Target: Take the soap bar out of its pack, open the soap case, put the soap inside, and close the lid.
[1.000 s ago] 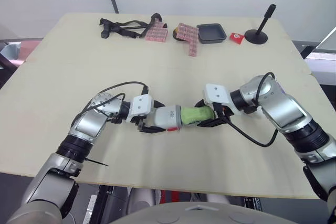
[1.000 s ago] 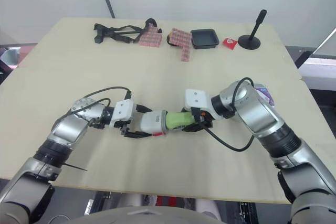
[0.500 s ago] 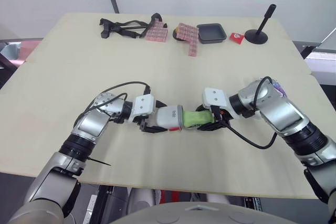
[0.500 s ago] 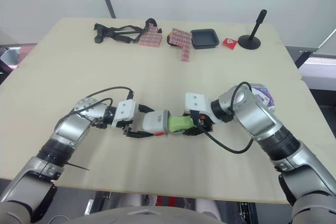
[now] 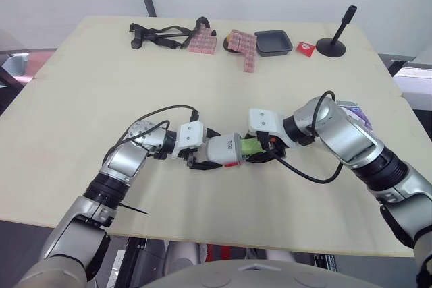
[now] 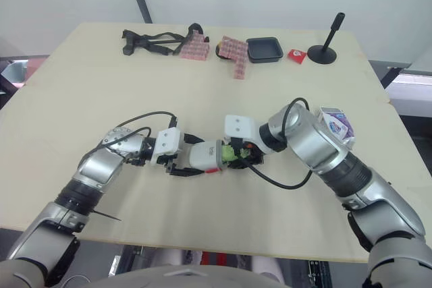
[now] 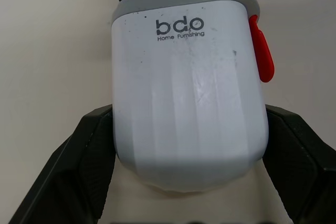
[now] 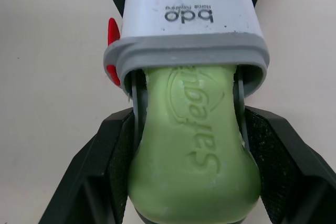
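A white soap case (image 5: 223, 150) with a grey rim and a red latch (image 7: 261, 56) lies on its side near the table's front middle, held by my left gripper (image 5: 202, 157), whose black fingers (image 7: 79, 161) clamp its two sides. A green soap bar (image 8: 197, 156) is partly pushed into the case's open mouth, and my right gripper (image 5: 262, 153) is shut on its outer end. In the right wrist view the soap's front part sits inside the grey rim (image 8: 184, 56). The two grippers face each other, close together.
At the table's far edge lie a black strap (image 5: 158, 34), pink patterned packs (image 5: 241, 45), a dark tray (image 5: 273, 42), a small red item (image 5: 305, 48) and a black stand (image 5: 335, 38). A purple and white pack (image 6: 335, 123) sits by my right arm.
My right gripper has moved left with the soap, pushing it further into the case. Less green shows between the grippers now. The left gripper and case have shifted slightly right.
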Motion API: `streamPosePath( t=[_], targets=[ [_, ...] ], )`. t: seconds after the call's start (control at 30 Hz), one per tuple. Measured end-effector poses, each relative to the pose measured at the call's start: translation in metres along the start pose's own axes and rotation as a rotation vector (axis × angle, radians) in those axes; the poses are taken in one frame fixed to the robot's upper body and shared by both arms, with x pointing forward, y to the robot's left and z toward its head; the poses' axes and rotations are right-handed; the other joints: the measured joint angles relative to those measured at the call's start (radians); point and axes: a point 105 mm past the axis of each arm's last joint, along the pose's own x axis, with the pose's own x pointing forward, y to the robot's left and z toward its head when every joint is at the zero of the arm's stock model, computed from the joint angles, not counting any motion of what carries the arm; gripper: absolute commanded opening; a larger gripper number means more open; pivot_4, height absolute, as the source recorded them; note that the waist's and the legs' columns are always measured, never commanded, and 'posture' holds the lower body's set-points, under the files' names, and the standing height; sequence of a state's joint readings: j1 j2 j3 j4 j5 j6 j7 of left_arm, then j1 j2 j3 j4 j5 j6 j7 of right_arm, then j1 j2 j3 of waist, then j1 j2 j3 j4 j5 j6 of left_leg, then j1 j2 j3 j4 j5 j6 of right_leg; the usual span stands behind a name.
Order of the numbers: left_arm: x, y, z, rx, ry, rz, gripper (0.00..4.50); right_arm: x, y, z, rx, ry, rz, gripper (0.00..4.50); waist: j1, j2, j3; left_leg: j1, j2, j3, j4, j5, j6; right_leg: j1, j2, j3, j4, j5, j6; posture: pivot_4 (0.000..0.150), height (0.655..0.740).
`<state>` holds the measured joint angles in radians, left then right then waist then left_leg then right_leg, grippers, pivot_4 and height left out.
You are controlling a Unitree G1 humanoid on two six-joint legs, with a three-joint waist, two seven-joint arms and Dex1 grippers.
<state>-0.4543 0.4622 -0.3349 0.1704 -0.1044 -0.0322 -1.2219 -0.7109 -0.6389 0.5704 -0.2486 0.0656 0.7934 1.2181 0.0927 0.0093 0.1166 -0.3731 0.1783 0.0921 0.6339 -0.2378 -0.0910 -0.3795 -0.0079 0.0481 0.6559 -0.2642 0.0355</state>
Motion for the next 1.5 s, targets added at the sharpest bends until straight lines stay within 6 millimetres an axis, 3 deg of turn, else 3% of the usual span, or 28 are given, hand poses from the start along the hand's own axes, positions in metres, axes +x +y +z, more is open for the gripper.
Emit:
streamPosePath(
  t=[0.27,0.33,0.43,0.8,0.97,1.17,1.43,1.5],
  targets=[
    [0.000,0.001,0.002,0.008,-0.003,0.007,3.47,-0.002,-0.002,0.004,0.008,0.009,-0.030,2.58,0.001,0.000,0.000,0.000,0.000,0.000,0.000,0.000,0.000,0.000,0.000,0.000,0.000,0.000,0.000,0.150,0.7400],
    [0.000,0.001,0.002,0.008,-0.001,0.007,3.47,-0.001,-0.002,0.005,0.016,0.006,-0.035,3.62,0.002,0.000,0.000,0.000,0.000,0.000,0.000,0.000,0.000,0.000,0.000,0.000,0.000,0.000,0.000,0.150,0.7400],
    [0.000,0.000,0.001,0.008,0.001,-0.004,3.47,-0.004,-0.003,0.008,0.019,-0.008,-0.045,4.49,0.003,0.000,0.000,0.000,0.000,0.000,0.000,0.000,0.000,0.000,0.000,0.000,0.000,0.000,0.000,0.150,0.7400],
    [0.002,-0.002,0.001,0.009,0.003,-0.018,3.47,-0.016,0.004,0.007,-0.003,-0.027,0.009,4.49,0.011,0.000,0.000,0.000,0.000,0.000,0.000,0.000,0.000,0.000,0.000,0.000,0.000,0.000,0.000,0.150,0.7400],
    [0.002,-0.001,0.001,0.010,0.006,-0.020,3.47,-0.032,0.009,-0.006,0.030,-0.028,0.015,4.49,0.021,0.000,0.000,0.000,0.000,0.000,0.001,0.000,0.000,0.000,0.000,0.001,0.000,0.000,0.000,0.150,0.7400],
    [0.001,-0.001,0.001,0.014,0.007,-0.025,3.47,-0.040,0.007,-0.026,0.044,-0.042,-0.034,2.66,0.020,0.000,0.000,-0.001,0.000,0.001,0.001,0.000,0.000,0.000,0.000,0.002,0.001,0.000,0.000,0.150,0.7400],
    [0.003,-0.002,0.002,0.032,0.010,-0.042,3.47,-0.027,0.002,-0.024,-0.034,-0.105,-0.082,0.02,0.016,0.000,0.000,0.000,0.000,0.001,0.001,0.000,0.000,0.000,0.000,0.002,0.001,0.000,0.000,0.150,0.7400],
    [0.003,-0.001,0.002,0.034,0.010,-0.043,3.47,-0.023,0.003,-0.021,-0.040,-0.122,-0.077,0.02,0.016,0.000,0.000,0.000,0.000,0.001,0.001,0.000,0.000,0.000,0.000,0.002,0.001,0.000,0.000,0.150,0.7400]
  ],
)
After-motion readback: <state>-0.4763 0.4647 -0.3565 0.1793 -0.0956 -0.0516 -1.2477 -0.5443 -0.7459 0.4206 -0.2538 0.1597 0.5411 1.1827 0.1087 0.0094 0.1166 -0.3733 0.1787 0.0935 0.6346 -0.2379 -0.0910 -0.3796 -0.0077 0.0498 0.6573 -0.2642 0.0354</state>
